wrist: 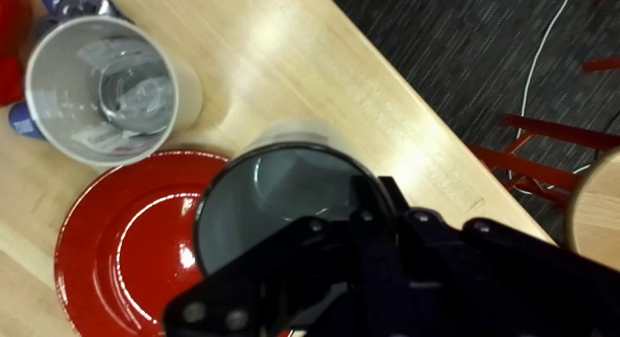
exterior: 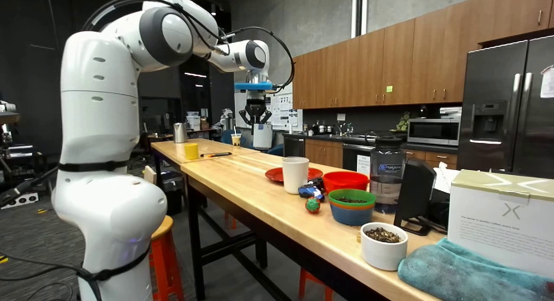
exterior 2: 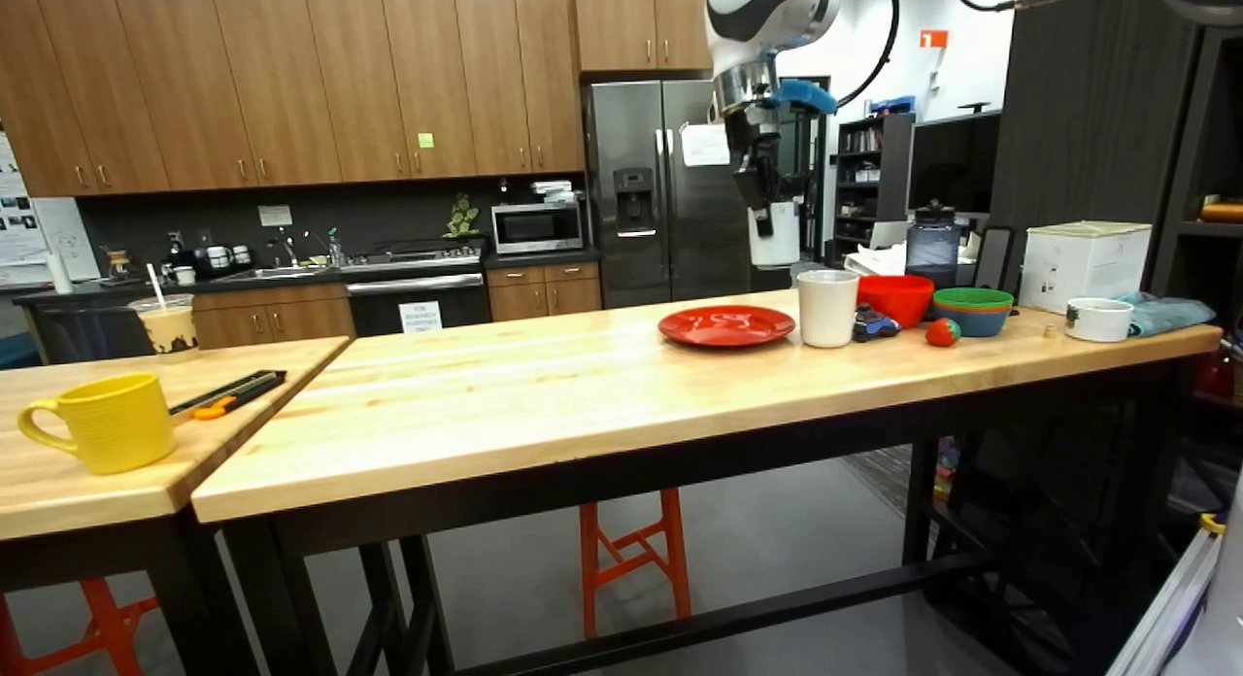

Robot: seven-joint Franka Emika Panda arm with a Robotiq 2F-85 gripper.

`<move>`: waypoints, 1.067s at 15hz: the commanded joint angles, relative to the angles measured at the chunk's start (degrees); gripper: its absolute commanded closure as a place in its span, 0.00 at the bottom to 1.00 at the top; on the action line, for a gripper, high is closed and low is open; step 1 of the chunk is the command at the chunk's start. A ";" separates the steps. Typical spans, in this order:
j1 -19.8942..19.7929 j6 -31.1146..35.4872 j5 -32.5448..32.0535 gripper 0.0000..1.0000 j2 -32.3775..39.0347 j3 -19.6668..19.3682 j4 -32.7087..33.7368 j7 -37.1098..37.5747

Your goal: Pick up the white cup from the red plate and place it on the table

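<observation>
Wooden tabletop (exterior 2: 486,394) below, the hand (wrist: 376,188) clamps the white cup (exterior: 262,138) by its rim; in the wrist view, red plate (wrist: 155,259) at the cup's eight o'clock, mug (wrist: 87,75) at ten.

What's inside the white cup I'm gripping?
In the wrist view, the white cup shows grey inside with glints, no contents discernible; the gripper hides its lower-right part.

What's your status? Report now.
Tool gripping small white cylindrical cup by rim. Cup aloft, off round red plate, not yet on light wooden table. Possible obstacle: tall off-white tumbler beside plate.
</observation>
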 commanded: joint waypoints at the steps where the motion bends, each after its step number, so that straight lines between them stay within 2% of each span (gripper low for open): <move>1: 0.33 4.91 0.28 0.98 -10.18 -0.16 -14.14 3.98; 9: 1.58 18.93 1.84 0.98 -22.43 0.60 -38.93 15.11; 12: 2.11 24.04 2.70 0.98 -23.78 0.99 -44.21 15.98; 16: 2.45 29.63 2.13 0.98 -23.69 1.09 -47.40 15.29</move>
